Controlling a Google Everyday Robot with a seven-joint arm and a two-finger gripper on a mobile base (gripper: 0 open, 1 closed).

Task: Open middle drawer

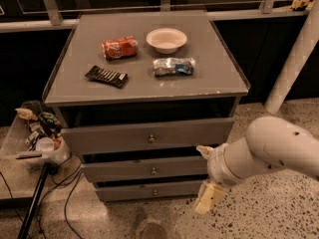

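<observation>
The grey cabinet has three drawers. The middle drawer has a medium-height grey front with a small round metal knob at its centre, and its front lies about in line with the drawers above and below. My gripper is at the right of the cabinet, level with the middle and bottom drawers and near the middle drawer's right end. It is not touching the knob. Its cream fingers stand apart, open and empty. The white forearm comes in from the right.
On the cabinet top lie a red can, a white bowl, a dark snack bar and a blue-and-silver packet. A bin of clutter, a black pole and cables are at the left. A white post stands at the right.
</observation>
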